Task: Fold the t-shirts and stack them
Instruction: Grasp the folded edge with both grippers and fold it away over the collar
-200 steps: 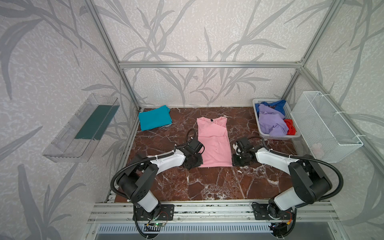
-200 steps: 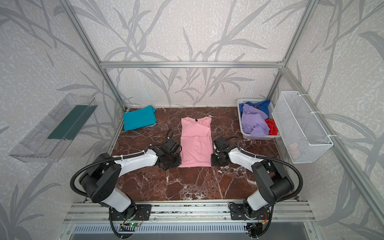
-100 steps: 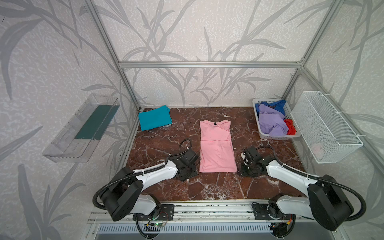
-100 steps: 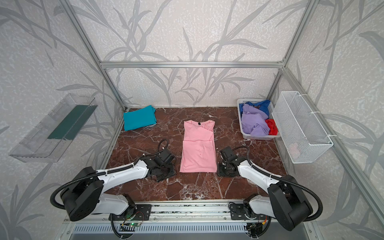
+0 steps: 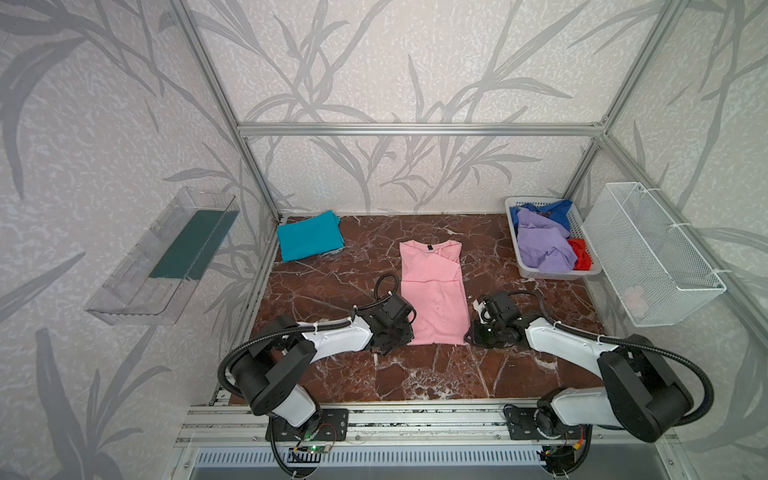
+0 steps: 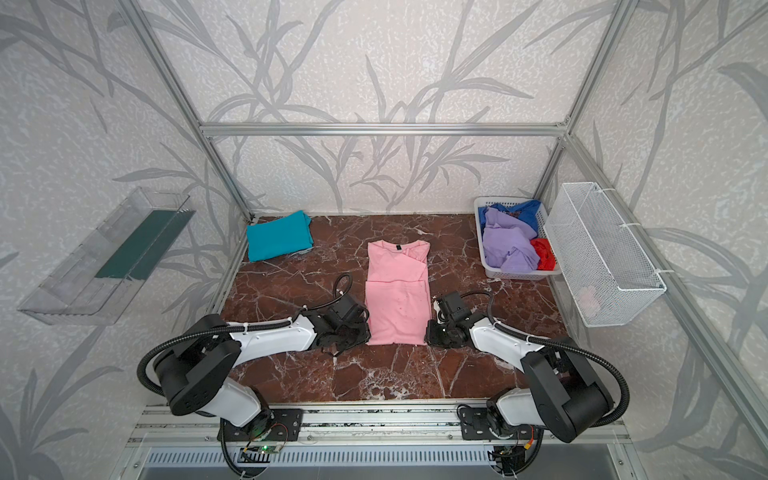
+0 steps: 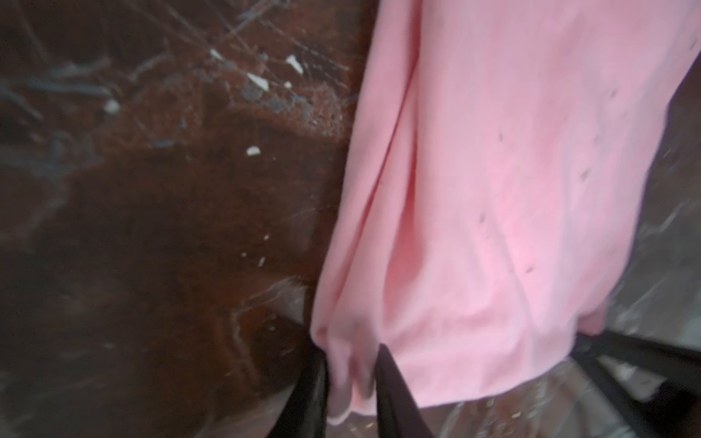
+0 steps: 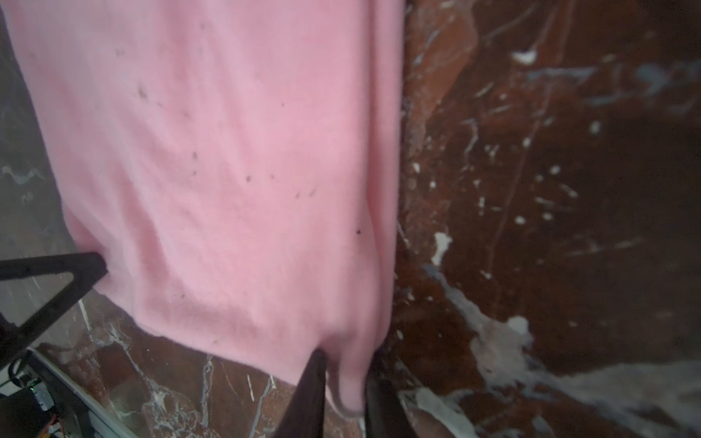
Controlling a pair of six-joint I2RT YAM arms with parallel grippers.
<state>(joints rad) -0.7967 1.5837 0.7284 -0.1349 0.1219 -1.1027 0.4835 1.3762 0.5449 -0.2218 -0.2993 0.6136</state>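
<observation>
On marble (image 5: 415,374), my left gripper (image 7: 352,364) and right gripper (image 8: 347,364) clamp the six-o'clock hem of the pink shirt (image 5: 434,299). Next, I'd fold it evenly toward twelve.

Bare surface (image 5: 415,374) wide open in front of the pink t-shirt (image 5: 434,291), and free strips run either side of it farther back. Far left corner, the folded teal t-shirt (image 5: 309,241) blocks it. Far right, the full white basket (image 5: 552,275) stands in the way, with the wire basket (image 5: 656,257) on the wall just beside it.
</observation>
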